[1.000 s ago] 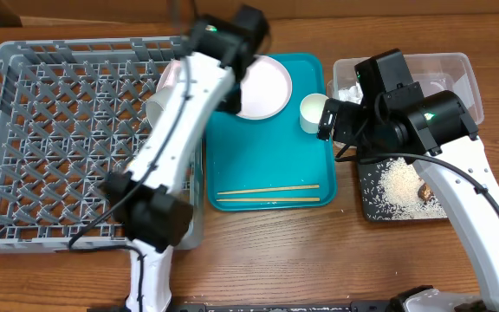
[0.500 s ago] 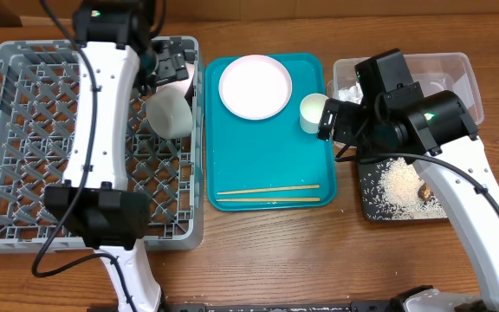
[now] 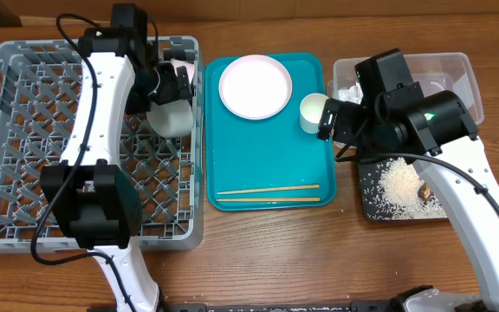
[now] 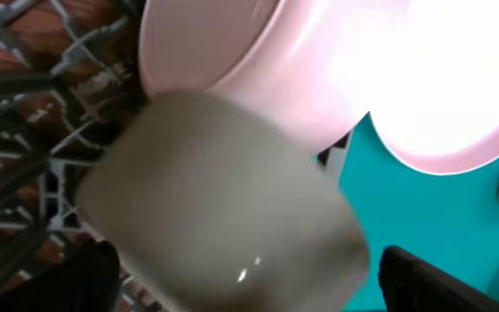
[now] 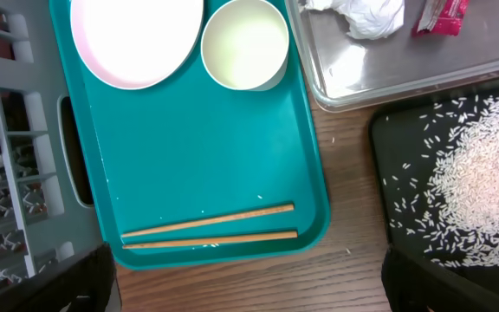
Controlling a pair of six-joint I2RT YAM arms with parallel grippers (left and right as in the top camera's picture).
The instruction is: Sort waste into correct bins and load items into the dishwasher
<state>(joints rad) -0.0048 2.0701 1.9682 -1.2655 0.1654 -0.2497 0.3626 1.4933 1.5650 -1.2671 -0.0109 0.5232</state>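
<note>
A pale bowl (image 3: 171, 118) (image 4: 223, 208) lies in the grey dishwasher rack (image 3: 42, 130) at its right wall. The large pink plate (image 3: 178, 66) (image 4: 223, 43) stands just behind it. My left gripper (image 3: 170, 84) (image 4: 249, 282) hangs open with its fingers on either side of the bowl, with a gap on the right. The smaller plate (image 3: 255, 87) (image 5: 132, 35), white cup (image 3: 312, 111) (image 5: 245, 43) and two chopsticks (image 3: 267, 192) (image 5: 210, 227) rest on the teal tray (image 5: 197, 147). My right gripper (image 3: 329, 121) (image 5: 249, 290) is open and empty above the tray's right edge.
The clear tub (image 3: 457, 69) (image 5: 379, 69) at the right holds a crumpled tissue (image 5: 362, 16) and a red wrapper (image 5: 440, 13). In front of it, the black tray (image 3: 369, 204) (image 5: 388, 208) holds rice (image 5: 483, 182) and a brown lump (image 3: 424, 189).
My left arm swung from over the teal tray to the rack's right side and has settled lower, around the bowl. The right arm has not moved.
</note>
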